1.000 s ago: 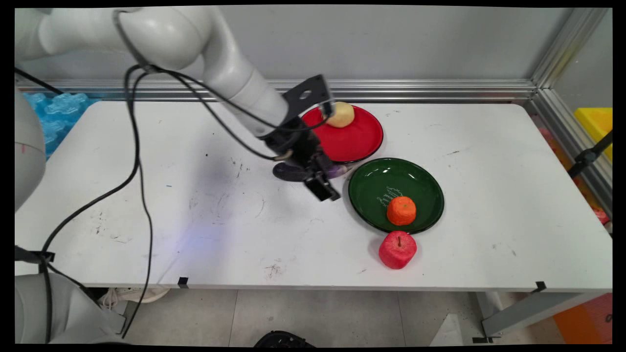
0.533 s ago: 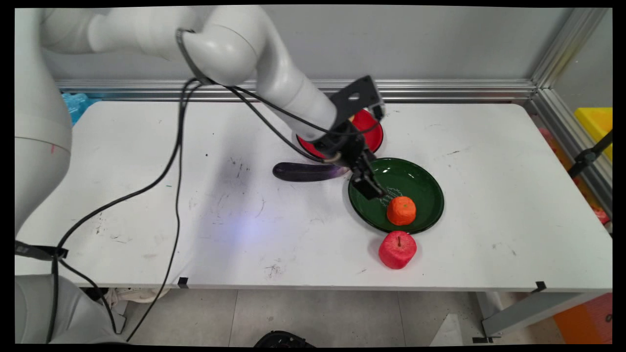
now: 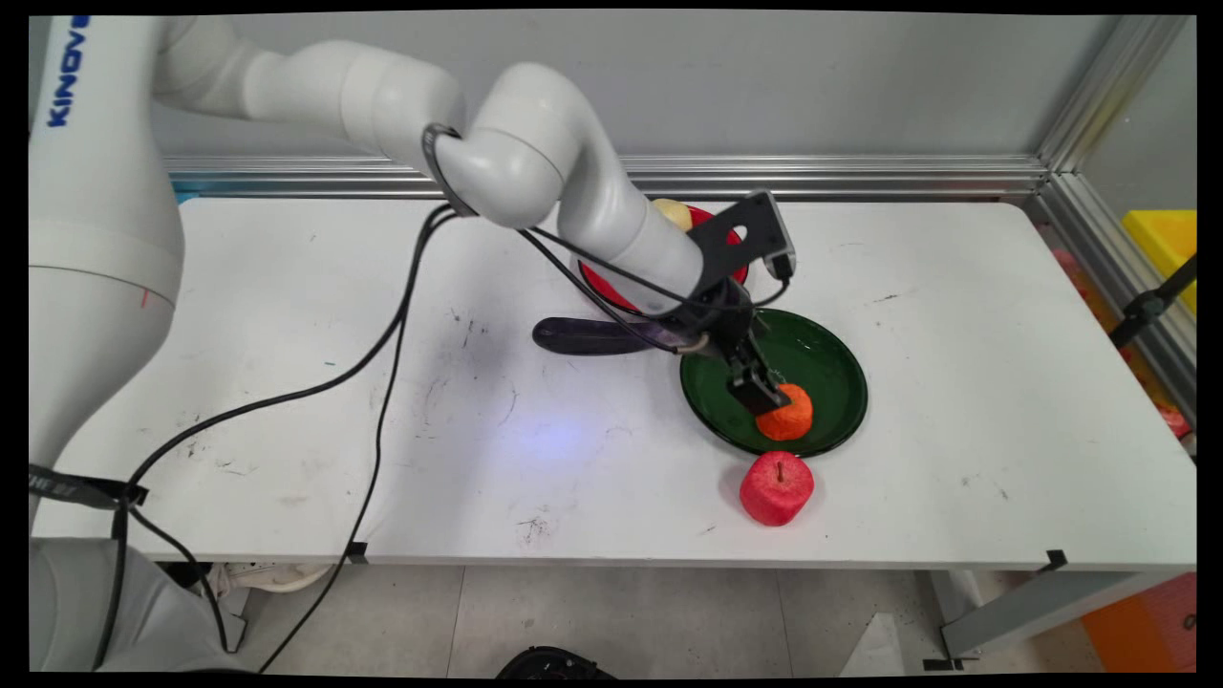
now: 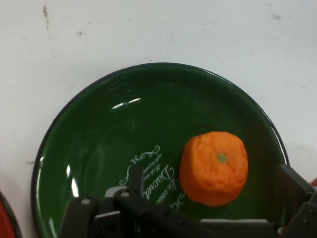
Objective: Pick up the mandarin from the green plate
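Orange against dark green is what the hand view is filled with: the orange sits in the green plate, off the plate's middle and beside the white lettering printed on its floor; the fruit rests on its base with the small stem dimple facing up, so it is stable there and not rolling. Over it hangs the gripper, pointed down into the plate from the upper left; in the hand view one finger shows at the left of the orange and the other at the far right, so the jaws stand wide apart, straddling the fruit and holding nothing; whether a finger touches the orange I cannot tell.

Around the plate on the white bench: a red apple just off the plate's near rim, stem up; a dark purple eggplant lying flat to the plate's left, its end near the rim; a red plate behind, largely hidden by the arm, with a pale yellow fruit showing at its far side; black cables trail from the arm across the bench's left half.
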Robot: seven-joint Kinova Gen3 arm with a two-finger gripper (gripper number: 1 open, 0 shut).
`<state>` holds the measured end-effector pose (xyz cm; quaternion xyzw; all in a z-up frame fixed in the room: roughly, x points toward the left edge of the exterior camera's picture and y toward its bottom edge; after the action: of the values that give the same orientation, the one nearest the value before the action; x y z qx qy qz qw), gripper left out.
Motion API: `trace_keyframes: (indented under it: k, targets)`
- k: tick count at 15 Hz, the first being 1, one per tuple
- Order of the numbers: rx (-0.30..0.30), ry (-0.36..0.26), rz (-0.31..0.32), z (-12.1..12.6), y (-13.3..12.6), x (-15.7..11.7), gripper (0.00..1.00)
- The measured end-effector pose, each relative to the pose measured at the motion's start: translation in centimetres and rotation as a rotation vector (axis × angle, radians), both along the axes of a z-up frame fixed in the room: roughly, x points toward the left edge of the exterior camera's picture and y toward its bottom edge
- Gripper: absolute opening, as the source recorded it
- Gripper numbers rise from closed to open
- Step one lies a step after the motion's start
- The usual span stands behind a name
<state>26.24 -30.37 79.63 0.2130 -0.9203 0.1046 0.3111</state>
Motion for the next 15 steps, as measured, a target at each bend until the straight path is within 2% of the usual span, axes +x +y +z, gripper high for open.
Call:
trace_keyframes:
  k: [7,14,15]
  targets:
    - [-0.011,-0.006,0.0,-2.9,-0.1,-1.5,1.0]
    - [-0.016,-0.007,0.002,-4.8,-0.2,-2.3,1.0]
    - [-0.016,-0.007,0.002,-4.9,-0.2,-2.4,0.0]
